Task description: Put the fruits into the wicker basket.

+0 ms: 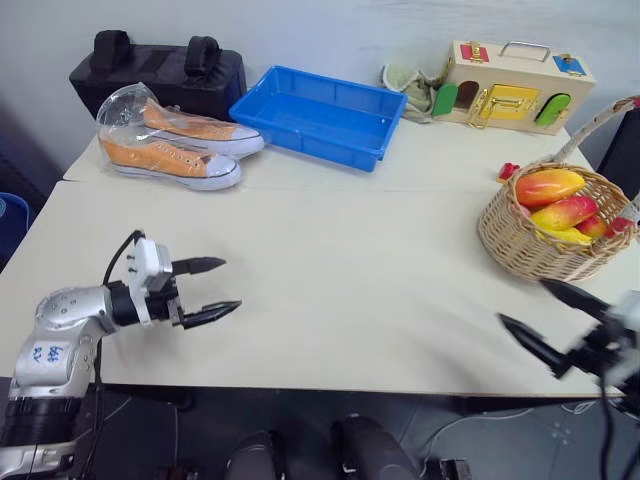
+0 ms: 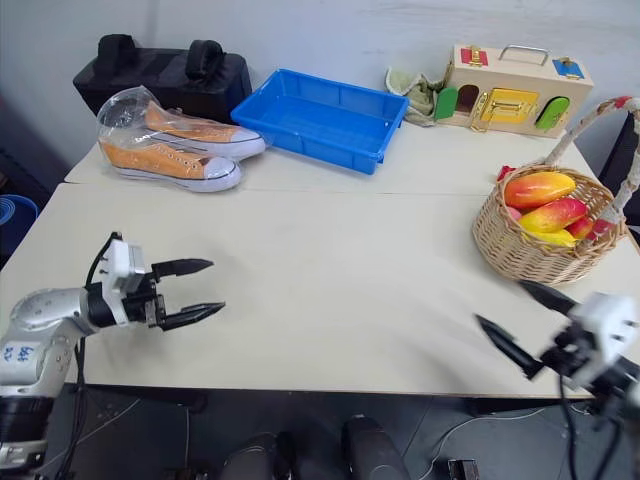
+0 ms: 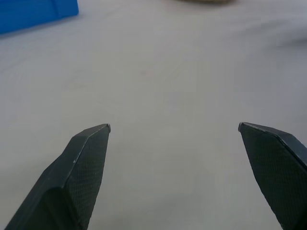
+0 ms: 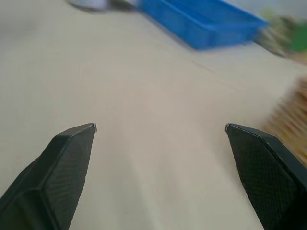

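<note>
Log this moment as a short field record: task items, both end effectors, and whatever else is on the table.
fruits: mangoes and a banana, all inside the wicker basket
basket place: table's right side, upright
left end effector: open, empty, over bare table
right end effector: open, empty, near the basket's front, apart from it
also on table: blue tray, orange sneakers, wooden latch box, black case

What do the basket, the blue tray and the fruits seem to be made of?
Basket: woven wicker, matte tan; the weave shows on its wall.
Tray: likely moulded plastic, smooth, uniform blue, with thin straight walls.
Fruits: probably plastic or painted toys; glossy skins with bright highlights.
</note>
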Motion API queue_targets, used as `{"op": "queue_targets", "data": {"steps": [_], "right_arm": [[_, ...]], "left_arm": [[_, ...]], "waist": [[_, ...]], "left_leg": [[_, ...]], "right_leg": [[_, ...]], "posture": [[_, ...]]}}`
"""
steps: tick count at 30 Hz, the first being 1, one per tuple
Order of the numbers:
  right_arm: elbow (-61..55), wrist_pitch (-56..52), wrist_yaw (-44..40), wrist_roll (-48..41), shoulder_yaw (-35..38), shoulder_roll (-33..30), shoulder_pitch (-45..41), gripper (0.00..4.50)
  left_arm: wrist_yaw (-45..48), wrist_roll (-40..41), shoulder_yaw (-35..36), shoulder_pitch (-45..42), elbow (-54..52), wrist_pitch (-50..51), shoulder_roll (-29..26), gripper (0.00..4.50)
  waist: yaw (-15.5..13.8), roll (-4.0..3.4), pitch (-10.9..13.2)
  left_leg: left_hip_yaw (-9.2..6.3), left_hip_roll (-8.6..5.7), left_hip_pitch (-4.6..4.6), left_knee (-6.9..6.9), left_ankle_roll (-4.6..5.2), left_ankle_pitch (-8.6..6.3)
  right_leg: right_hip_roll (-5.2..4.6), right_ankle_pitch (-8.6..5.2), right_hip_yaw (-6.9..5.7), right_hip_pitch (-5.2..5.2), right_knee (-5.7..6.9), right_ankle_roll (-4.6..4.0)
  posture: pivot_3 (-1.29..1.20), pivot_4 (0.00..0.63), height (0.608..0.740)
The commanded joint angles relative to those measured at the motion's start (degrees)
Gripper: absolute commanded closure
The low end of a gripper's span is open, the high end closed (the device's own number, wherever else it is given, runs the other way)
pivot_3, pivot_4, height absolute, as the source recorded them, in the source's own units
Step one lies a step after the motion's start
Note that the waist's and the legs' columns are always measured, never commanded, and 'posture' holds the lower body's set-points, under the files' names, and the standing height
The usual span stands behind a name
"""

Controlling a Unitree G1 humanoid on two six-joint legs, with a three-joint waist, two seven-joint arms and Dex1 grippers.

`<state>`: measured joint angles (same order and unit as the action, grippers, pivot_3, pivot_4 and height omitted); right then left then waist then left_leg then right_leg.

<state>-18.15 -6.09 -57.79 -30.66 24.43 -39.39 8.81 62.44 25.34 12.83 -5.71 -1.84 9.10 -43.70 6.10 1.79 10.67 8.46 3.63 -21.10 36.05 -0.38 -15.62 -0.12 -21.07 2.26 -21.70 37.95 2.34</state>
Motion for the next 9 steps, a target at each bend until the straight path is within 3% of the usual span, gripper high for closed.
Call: {"op": "queue_targets", "data": {"steps": [1, 6, 9], "right_arm": [[9.09, 6.54, -5.68, 4.32, -7.14, -0.95, -8.5, 0.01], [23.61, 13.79, -12.48, 8.25, -15.36, 0.12, -22.67, 0.01], [27.39, 14.41, -14.67, 7.7, -16.68, 0.34, -25.42, 0.01]], "left_arm": [[-1.49, -0.75, 4.31, 4.19, -3.74, -3.62, -0.6, 0.0], [-6.46, -3.78, 4.96, 7.1, -6.42, -6.83, 0.99, 0.0], [-8.93, -3.82, 4.64, 4.93, -6.7, -6.44, 1.87, 0.0]], "waist": [[-0.71, 0.02, 0.01], [-2.48, -0.01, 0.04], [-2.98, -0.02, 0.04]], "left_leg": [[-0.03, 0.0, 0.01, 0.0, -0.02, -0.01], [-0.08, -0.04, -0.14, 0.11, 0.13, -0.11], [-0.06, -0.08, -0.11, 0.18, 0.27, -0.18]], "right_leg": [[0.0, 0.0, -0.04, -0.01, -0.02, 0.0], [-0.1, -0.02, -0.08, 0.01, -0.14, -0.02], [-0.18, -0.02, -0.11, 0.08, -0.17, -0.02]], "posture": [[0.0, 0.15, 0.74], [0.0, 0.15, 0.74], [0.0, 0.15, 0.74]]}}
